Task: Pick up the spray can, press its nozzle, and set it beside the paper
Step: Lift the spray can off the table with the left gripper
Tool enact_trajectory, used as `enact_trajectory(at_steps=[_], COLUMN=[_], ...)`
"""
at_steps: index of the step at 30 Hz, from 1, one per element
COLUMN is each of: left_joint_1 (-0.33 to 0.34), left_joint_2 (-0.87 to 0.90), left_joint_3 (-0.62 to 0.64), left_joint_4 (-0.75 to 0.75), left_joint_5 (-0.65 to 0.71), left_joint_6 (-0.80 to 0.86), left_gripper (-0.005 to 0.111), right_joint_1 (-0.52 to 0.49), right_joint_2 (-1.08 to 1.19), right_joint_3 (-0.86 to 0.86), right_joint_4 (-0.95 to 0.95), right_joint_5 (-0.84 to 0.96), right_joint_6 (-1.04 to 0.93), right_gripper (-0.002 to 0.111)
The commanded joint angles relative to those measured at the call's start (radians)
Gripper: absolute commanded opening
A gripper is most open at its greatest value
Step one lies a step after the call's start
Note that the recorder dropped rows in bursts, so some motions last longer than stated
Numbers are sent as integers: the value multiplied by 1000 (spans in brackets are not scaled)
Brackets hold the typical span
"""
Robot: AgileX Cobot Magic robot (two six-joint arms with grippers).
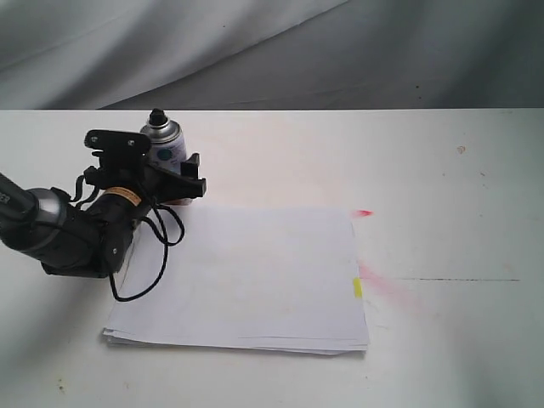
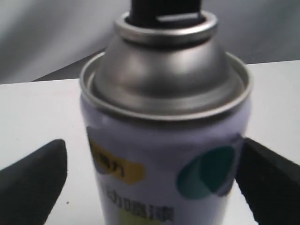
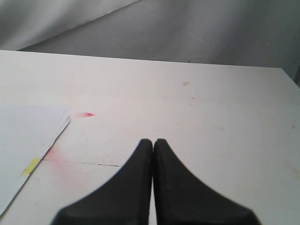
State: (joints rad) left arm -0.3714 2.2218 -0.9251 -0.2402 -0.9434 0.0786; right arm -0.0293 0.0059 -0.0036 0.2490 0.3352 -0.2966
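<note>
The spray can (image 1: 164,141) stands upright on the white table (image 1: 442,170), just past the far left corner of the paper (image 1: 246,276), with its black nozzle (image 1: 156,115) on top. My left gripper (image 1: 174,174) is open around the can's body. In the left wrist view the can (image 2: 164,140) fills the space between the fingers (image 2: 33,183): one pad lies at its side, the other stands a little apart. The nozzle (image 2: 164,11) is cut off by the frame edge. My right gripper (image 3: 153,141) is shut on nothing, above bare table beside the paper (image 3: 23,136).
A small yellow tab (image 1: 357,287) marks the paper's right edge. Red spray marks (image 1: 364,212) stain the table near that edge. A grey cloth backdrop (image 1: 272,51) hangs behind the table. My left arm's cable (image 1: 161,255) lies over the paper's left part.
</note>
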Motion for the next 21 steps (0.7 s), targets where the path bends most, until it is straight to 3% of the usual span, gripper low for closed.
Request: enact_trajectory(at_steps=[1, 9, 11, 14, 15, 16, 17, 18, 21], left_joint_1=[13, 13, 13, 13, 13, 13, 13, 13, 13], left_joint_2=[38, 51, 51, 51, 51, 51, 51, 49, 3], left_joint_3=[-70, -81, -81, -81, -81, -81, -81, -81, -81], left_joint_4=[17, 17, 17, 17, 17, 17, 17, 17, 6], left_joint_5=[31, 25, 25, 25, 25, 25, 20, 20, 45], left_joint_6=[8, 8, 8, 8, 11, 12, 40, 64, 86], left_gripper=[90, 85, 76, 50, 35, 27, 7, 0, 0], right_joint_1=[-8, -8, -8, -8, -8, -8, -8, -8, -8], right_joint_2=[-6, -6, -6, -6, -6, -6, -6, -6, -6], right_joint_3=[4, 4, 4, 4, 4, 4, 4, 4, 4], right_joint_4=[-12, -12, -12, -12, -12, -12, -12, -12, -12], right_joint_5=[-2, -2, -2, -2, -2, -2, -2, -2, -2], right_joint_6=[-1, -1, -1, -1, -1, -1, -1, -1, -1], right_gripper=[0, 0, 0, 0, 0, 0, 0, 0, 0])
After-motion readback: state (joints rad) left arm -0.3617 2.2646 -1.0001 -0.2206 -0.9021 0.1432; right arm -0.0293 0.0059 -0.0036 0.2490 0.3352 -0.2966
